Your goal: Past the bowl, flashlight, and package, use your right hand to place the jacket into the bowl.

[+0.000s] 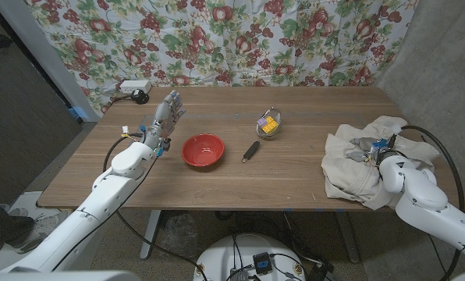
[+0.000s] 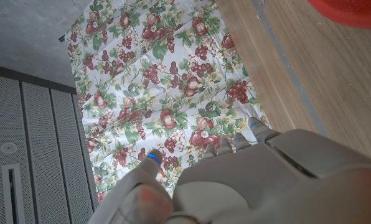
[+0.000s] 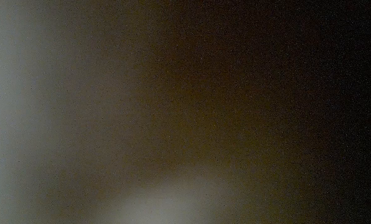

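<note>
Wooden tabletop [image 1: 295, 187] before a fruit-print curtain, grey walls at both sides.

Near right corner: jacket [image 1: 357, 168], pale, crumpled in a heap. Right hand [image 1: 373, 148] is sunk into its folds, fingers hidden by cloth; whether it grips cannot be told (the right wrist view is dark and blurred).

Centre, left of the jacket: red bowl [image 1: 203, 150], with the flashlight [image 1: 250, 151] and the package [image 1: 268, 124] lying between bowl and jacket.

Near the left edge: left hand [image 1: 165, 117], raised, fingers spread, holding nothing, just beside the bowl.

Judged: the carry runs leftward across the tabletop, over the flashlight.
</note>
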You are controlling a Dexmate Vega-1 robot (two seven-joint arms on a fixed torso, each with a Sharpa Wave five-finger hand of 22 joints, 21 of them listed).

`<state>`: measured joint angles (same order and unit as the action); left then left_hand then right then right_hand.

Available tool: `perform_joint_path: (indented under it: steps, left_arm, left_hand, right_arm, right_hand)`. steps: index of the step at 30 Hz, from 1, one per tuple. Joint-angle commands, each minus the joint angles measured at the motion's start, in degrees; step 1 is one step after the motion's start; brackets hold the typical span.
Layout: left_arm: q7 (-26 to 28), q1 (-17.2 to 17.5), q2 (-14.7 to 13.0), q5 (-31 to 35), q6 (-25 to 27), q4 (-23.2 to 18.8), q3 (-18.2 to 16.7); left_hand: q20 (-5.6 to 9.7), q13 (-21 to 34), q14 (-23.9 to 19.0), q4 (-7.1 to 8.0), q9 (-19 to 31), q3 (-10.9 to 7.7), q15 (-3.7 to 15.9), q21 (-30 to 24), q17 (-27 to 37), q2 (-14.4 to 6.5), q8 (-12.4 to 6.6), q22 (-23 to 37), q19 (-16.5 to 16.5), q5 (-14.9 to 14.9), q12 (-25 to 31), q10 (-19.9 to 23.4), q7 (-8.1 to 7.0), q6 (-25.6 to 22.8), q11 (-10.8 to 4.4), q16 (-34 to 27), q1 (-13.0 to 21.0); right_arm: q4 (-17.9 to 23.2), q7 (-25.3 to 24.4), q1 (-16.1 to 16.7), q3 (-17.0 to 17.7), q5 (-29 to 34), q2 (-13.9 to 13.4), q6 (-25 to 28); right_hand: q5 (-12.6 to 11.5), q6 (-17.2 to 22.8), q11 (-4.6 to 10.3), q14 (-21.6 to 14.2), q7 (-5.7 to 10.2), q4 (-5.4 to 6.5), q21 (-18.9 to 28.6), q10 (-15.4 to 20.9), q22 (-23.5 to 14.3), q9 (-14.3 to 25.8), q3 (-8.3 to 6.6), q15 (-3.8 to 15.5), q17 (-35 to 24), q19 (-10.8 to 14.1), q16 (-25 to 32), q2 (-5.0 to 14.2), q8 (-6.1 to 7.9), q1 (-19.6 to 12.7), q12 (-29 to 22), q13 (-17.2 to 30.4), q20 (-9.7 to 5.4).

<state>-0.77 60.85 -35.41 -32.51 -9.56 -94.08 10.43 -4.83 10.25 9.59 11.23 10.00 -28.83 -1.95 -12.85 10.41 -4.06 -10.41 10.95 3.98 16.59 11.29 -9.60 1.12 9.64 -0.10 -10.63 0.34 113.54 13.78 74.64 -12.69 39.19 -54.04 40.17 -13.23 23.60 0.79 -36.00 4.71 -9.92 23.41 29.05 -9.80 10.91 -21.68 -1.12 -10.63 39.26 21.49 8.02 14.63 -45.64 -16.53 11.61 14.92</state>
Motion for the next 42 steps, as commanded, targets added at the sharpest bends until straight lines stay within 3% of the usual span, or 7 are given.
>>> perform_joint_path:
  steps: [1,3,6,9,14,23,42]
  left_arm:
    - [0.1,0.5,-0.1,-0.1,0.0,-0.6,-0.3]
    - [0.1,0.5,-0.1,0.0,0.1,-0.6,-0.3]
    - [0.2,0.5,0.0,0.0,0.0,-0.6,-0.3]
    - [0.2,0.5,-0.1,0.0,0.1,-0.7,-0.3]
    - [0.3,0.5,-0.1,0.2,0.1,-0.9,-0.3]
    - [0.3,0.7,0.0,0.1,0.0,-0.9,-0.4]
    - [0.4,1.0,0.2,-0.1,-0.4,-0.9,-0.6]
  left_hand:
    - [-0.3,0.2,4.3,-0.16,0.1,0.17,-0.25,0.0,0.1,-6.3,-0.09,0.2,0.0,0.3,0.1,-4.6,-0.35,2.8,0.08,0.0,-0.1]
    - [-0.3,0.2,4.4,-0.16,0.1,0.17,-0.25,0.0,0.1,-6.3,-0.09,0.2,0.0,0.3,0.1,-4.5,-0.34,2.8,0.09,0.0,-0.1]
    - [-0.31,0.2,4.4,-0.16,0.1,0.17,-0.27,0.0,0.1,-6.3,-0.09,0.2,0.0,0.3,0.1,-4.6,-0.36,2.8,0.09,0.0,-0.1]
    - [-0.28,0.2,4.4,-0.15,0.1,0.18,-0.27,0.0,0.1,-6.3,-0.08,0.2,-0.1,0.3,0.1,-4.6,-0.36,2.8,0.09,0.0,-0.1]
    - [-0.26,0.2,4.4,-0.15,0.1,0.18,-0.24,0.0,0.1,-6.3,-0.08,0.2,0.0,0.3,0.1,-4.6,-0.35,2.8,0.15,0.0,-0.1]
    - [-0.28,0.2,4.4,-0.15,0.1,0.19,-0.27,0.0,0.1,-6.3,-0.08,0.2,0.0,0.3,0.0,-4.7,-0.25,2.8,0.17,0.0,-0.1]
    - [-0.25,0.2,4.5,-0.14,0.1,0.21,-0.31,0.0,0.1,-6.3,-0.08,0.2,0.0,0.3,0.1,-4.6,-0.3,2.7,0.12,0.0,-0.1]
  right_arm:
    - [0.0,-2.7,0.3,0.3,-1.6,-0.1,-2.0]
    - [0.0,-2.7,0.3,0.5,-1.9,-0.1,-2.3]
    - [0.0,-2.6,0.4,0.9,-2.6,-0.3,-2.9]
    - [0.0,-3.3,0.9,1.6,-3.2,-0.2,-3.8]
    - [0.3,-5.7,2.3,3.0,-3.6,0.1,-5.5]
    - [0.8,-14.2,6.5,7.4,-3.3,2.0,-12.7]
    - [2.6,-18.4,9.6,12.7,-0.1,6.1,-19.3]
  right_hand:
    - [-0.1,6.9,-0.22,-10.6,-1.06,-0.21,1.8,4.5,-2.7,0.3,-1.74,14.5,-5.9,29.6,2.9,1.09,0.99,-8.3,-1.5,1.4,-27.32]
    - [0.2,8.9,-0.34,-14.6,-1.39,-0.72,4.3,6.2,-4.7,0.6,-2.35,14.62,-9.0,28.8,5.0,0.61,0.46,-16.5,-2.3,2.6,-27.4]
    - [1.3,11.9,-0.55,-19.5,-2.13,-0.21,9.0,8.5,-7.1,1.4,-0.94,14.5,-15.0,28.2,8.1,-0.6,-0.22,-27.7,-4.5,4.9,-27.43]
    - [2.1,15.6,-1.06,-22.9,-3.25,0.0,12.8,12.7,-8.9,2.0,0.2,14.26,-21.6,27.2,11.7,-0.05,-0.62,-34.4,-7.9,7.5,-27.6]
    - [2.3,22.7,-2.9,-22.4,-4.99,1.2,15.9,15.7,-10.3,2.8,1.68,13.64,-27.6,25.7,13.5,1.05,0.4,-36.5,-11.8,11.1,-27.72]
    - [2.1,32.1,-3.25,-21.2,-6.9,1.61,18.4,16.4,-10.9,3.3,2.56,13.7,-31.1,24.3,12.7,0.99,2.58,-37.6,-14.6,14.0,-27.65]
    - [1.7,34.7,-3.16,-20.9,-7.58,1.54,19.8,16.3,-10.8,2.9,3.21,13.61,-32.0,23.7,11.2,0.09,2.3,-38.1,-15.8,15.2,-27.73]
